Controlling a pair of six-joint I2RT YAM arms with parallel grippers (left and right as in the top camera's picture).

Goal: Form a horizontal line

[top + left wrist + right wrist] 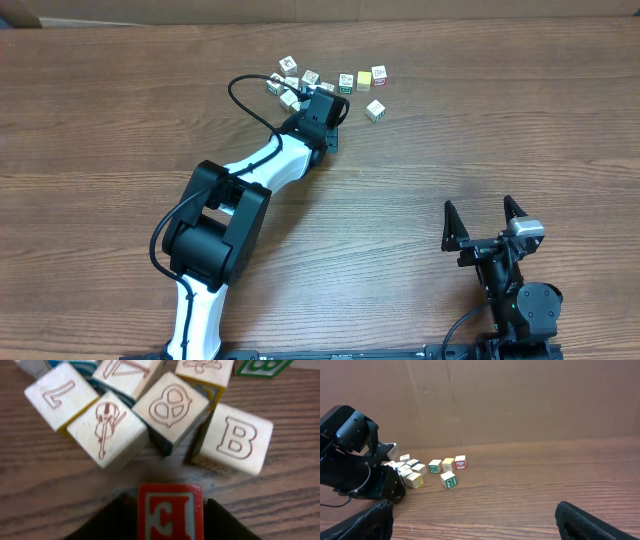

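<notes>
My left gripper (327, 102) is out near the middle of the table's (500, 120) far edge, on the near side of the bunch (293, 85). In its wrist view the red cube (170, 511) sits squarely between the jaws, with a dark finger close against each flank. I cannot tell whether they clamp it or merely flank it, nor whether it rests on the wood. It faces the gap between the pretzel cube (170, 406) and the B cube (241, 437), apart from both. I read that as keeping it clear of the bunch so nothing gets dragged along.

The row (363, 78) lies just right of the bunch along the far edge, three cubes side by side, with a stray cube (375, 110) nearer me. I judge the red one belongs on one end of that row. My right gripper (485, 224) sits wide open by the near edge, toward the right corner, out of the way.
</notes>
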